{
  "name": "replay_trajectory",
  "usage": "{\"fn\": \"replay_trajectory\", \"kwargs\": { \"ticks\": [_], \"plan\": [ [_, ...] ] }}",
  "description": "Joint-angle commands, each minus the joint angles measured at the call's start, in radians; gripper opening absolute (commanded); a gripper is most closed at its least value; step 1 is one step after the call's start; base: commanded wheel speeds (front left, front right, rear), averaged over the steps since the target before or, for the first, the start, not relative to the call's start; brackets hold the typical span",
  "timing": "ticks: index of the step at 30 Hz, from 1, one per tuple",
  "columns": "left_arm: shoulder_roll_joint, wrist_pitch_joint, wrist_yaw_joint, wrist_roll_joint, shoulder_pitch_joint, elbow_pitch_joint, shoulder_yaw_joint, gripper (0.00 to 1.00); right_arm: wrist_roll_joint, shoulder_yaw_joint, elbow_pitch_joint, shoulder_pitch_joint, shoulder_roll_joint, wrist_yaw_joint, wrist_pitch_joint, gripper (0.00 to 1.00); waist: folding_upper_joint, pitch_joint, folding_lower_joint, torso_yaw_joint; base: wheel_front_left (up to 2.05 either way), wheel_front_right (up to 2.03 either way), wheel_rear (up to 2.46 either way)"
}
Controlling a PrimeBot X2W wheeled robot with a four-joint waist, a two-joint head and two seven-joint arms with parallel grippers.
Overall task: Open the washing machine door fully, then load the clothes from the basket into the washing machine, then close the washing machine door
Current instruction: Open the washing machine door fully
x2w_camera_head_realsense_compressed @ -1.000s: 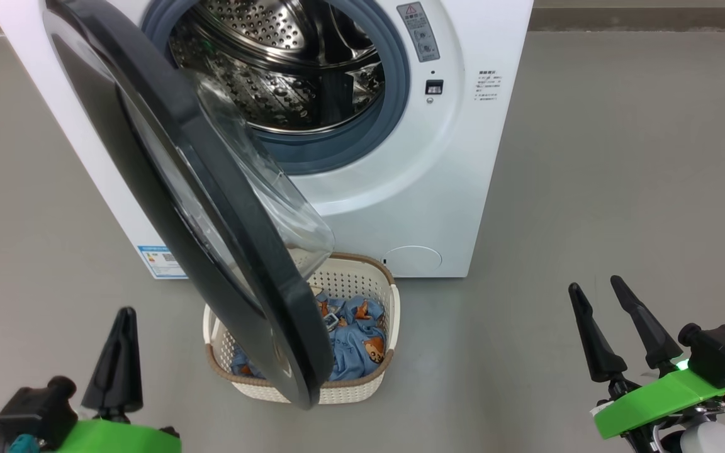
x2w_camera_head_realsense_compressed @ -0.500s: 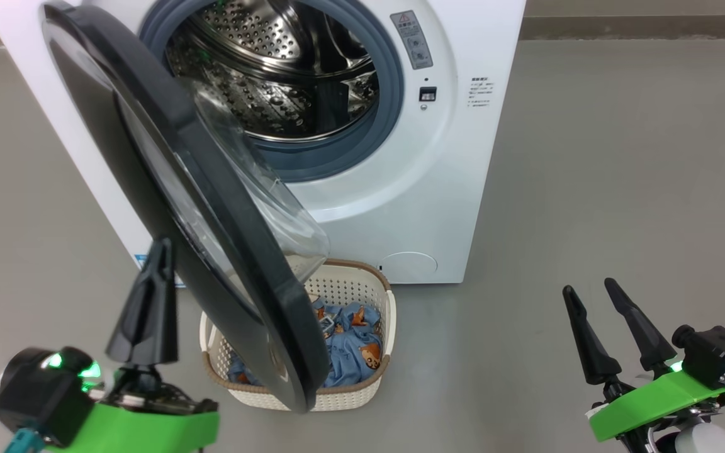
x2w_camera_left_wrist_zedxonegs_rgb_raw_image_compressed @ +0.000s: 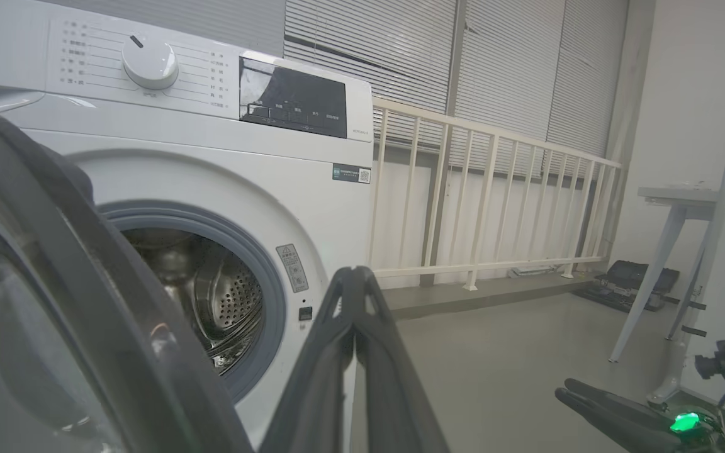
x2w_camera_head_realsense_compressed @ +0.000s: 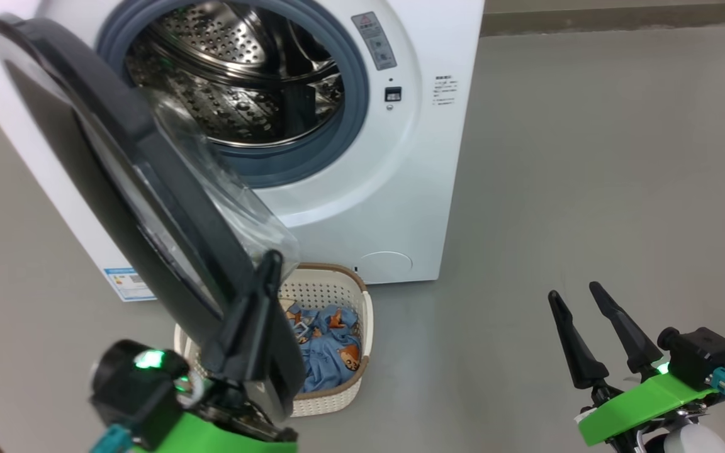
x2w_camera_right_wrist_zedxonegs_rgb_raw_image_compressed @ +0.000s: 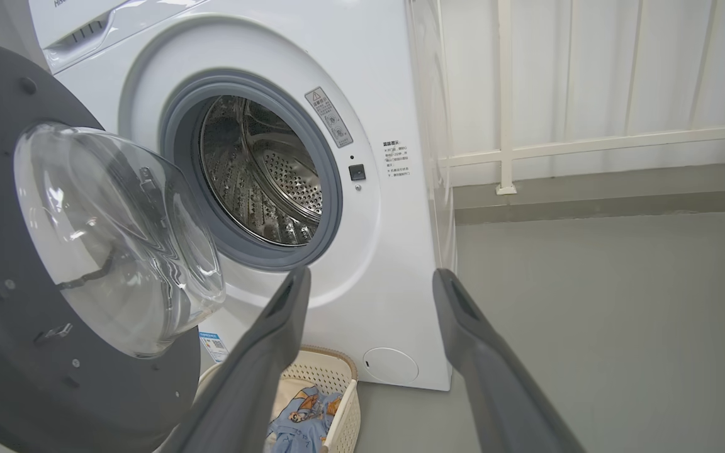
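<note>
While the washing machine door (x2w_camera_head_realsense_compressed: 148, 182) stands part-open, not swung fully back, the clothes (x2w_camera_head_realsense_compressed: 331, 355) lie in the basket (x2w_camera_head_realsense_compressed: 321, 288) at lower centre, below the washing machine (x2w_camera_head_realsense_compressed: 413, 189) (loading and closing outstanding). Left gripper (x2w_camera_head_realsense_compressed: 269, 261): fingers together, empty, at the door's lower edge, contact uncertain. Right gripper (x2w_camera_head_realsense_compressed: 575, 292): fingers apart, empty, lower right.

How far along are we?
Done: the washing machine door stands partly open, overhanging the basket. In hand: the shut left gripper is by the door's free edge, probably to push it wider; the right gripper is open. Left: the clothes lie in the basket, drum empty; loading, closing.
</note>
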Motion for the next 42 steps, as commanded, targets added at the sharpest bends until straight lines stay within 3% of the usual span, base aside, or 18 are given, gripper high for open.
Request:
{"fn": "replay_trajectory", "kwargs": {
  "ticks": [1, 14, 30, 42],
  "plan": [
    [0.001, 0.008, -0.006, -0.008, -0.022, -0.012, 0.018, 0.0, 0.007, 0.024, -0.021, -0.045, -0.009, 0.002, -0.012, 1.0, 0.0, 0.006, 0.0, -0.012, 0.0, 0.0, 0.0],
    [-0.014, 0.002, -0.018, -0.067, -0.002, 0.148, -0.059, 0.0, 0.001, 0.023, -0.023, -0.059, 0.008, 0.002, -0.012, 1.0, 0.0, 0.042, 0.0, -0.053, 0.0, 0.0, 0.0],
    [-0.02, -0.03, -0.005, -0.116, -0.051, 0.32, -0.022, 0.0, -0.007, 0.014, -0.024, -0.077, 0.034, 0.002, -0.012, 1.0, 0.0, 0.075, 0.0, -0.042, 0.0, 0.0, 0.0],
    [0.005, -0.04, 0.024, -0.122, -0.043, 0.339, 0.01, 0.0, -0.003, 0.013, -0.008, -0.074, 0.039, 0.002, -0.012, 1.0, 0.0, 0.073, 0.0, 0.034, 0.0, 0.0, 0.0]
  ]
}}
